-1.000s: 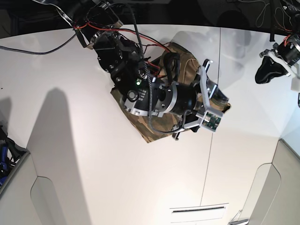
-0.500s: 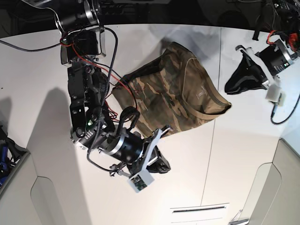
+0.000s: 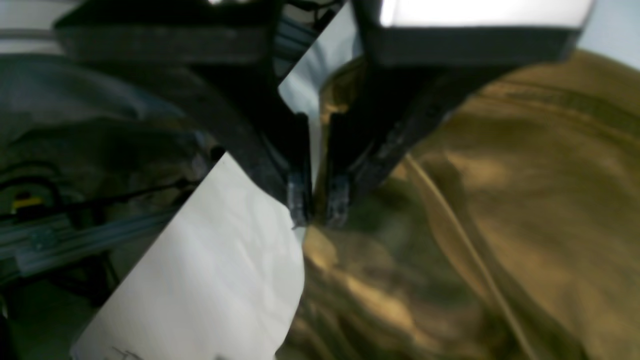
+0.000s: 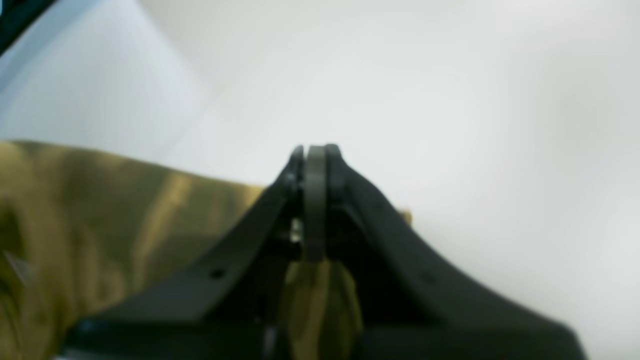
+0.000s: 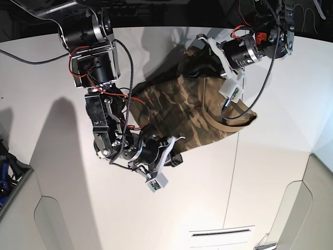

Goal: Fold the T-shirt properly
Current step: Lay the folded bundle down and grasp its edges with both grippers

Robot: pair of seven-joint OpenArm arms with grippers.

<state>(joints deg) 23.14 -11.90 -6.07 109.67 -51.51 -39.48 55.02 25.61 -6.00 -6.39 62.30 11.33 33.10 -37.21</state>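
Lying across the middle of the white table (image 5: pixel 62 104), the T-shirt (image 5: pixel 192 112) blocking the centre. Crowding its near corner, the right gripper (image 5: pixel 176 158) with its arm and red cables (jaws pressed together). Pressing at the far edge, the left gripper (image 5: pixel 193 52), almost closed. Staying open for passing: bare table on both sides and below the cloth.

1. The left gripper (image 3: pixel 316 212) points slantwise, its 2 dark fingers (image 3: pixel 298 197) nearly together, a thin gap between them.
2. Its tips sit at the T-shirt (image 3: pixel 500 210) edge.
3. White table (image 3: pixel 215 270) lies left of the blurred cloth.
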